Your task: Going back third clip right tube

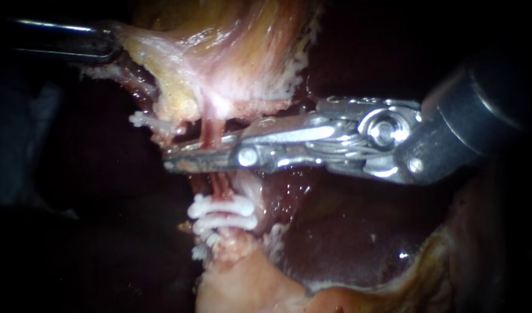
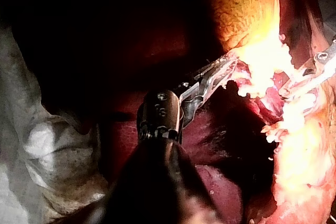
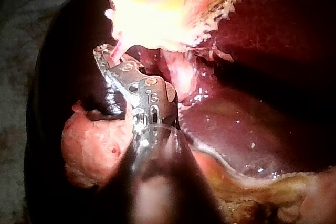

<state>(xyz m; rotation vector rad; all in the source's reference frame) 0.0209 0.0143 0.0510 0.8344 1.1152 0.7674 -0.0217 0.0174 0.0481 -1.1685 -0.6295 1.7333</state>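
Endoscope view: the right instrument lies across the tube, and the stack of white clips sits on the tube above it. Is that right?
No. The endoscope view shows the stack of white clips on the tube below the right instrument, not above it; the instrument does lie across the tube.

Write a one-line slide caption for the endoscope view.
Right instrument with open jaws straddling the tube above two white clips; left instrument at pale tissue, upper left.
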